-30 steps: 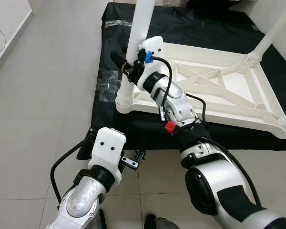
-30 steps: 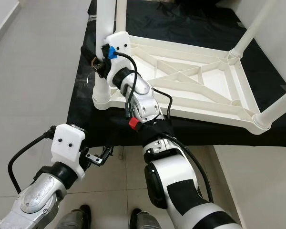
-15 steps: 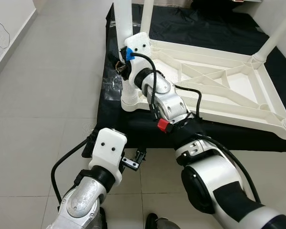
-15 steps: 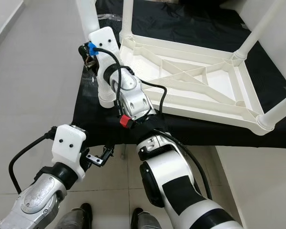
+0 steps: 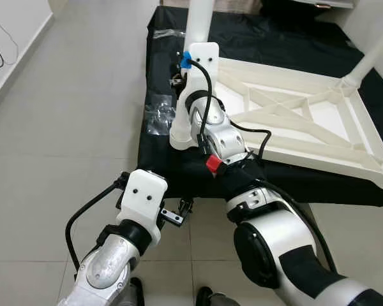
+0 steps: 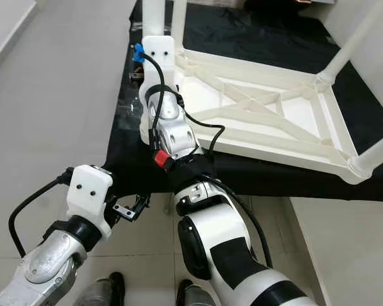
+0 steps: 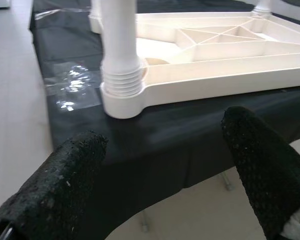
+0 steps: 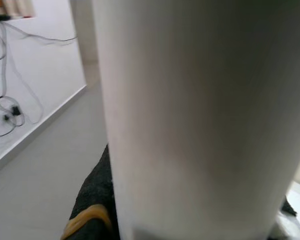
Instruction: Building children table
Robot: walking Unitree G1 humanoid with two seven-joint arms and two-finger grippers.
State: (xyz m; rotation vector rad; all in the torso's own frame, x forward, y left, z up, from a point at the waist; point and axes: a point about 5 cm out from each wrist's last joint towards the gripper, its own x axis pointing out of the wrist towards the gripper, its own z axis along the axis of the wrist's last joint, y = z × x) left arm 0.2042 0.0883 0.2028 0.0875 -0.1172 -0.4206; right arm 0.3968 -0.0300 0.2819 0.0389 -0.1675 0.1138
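R gripper [image 5: 179,80] clamps smooth white tube leg [image 5: 198,19] (threaded base); L gripper [image 7: 160,165] fingers apart.

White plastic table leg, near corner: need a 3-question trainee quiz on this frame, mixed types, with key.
1. True or false: the white ribbed-plastic tabletop lies upside down on the black cloth-covered platform.
2. Multiple choice: the right claw is at
A) the upright white plastic table leg at the near corner
B) the clear plastic wrapper on the cloth
C) the grey tiled floor
3. Fill in: the left claw hangs open off the platform's near edge, holding ____.

Key: 1 true; 2 A; 3 nothing.
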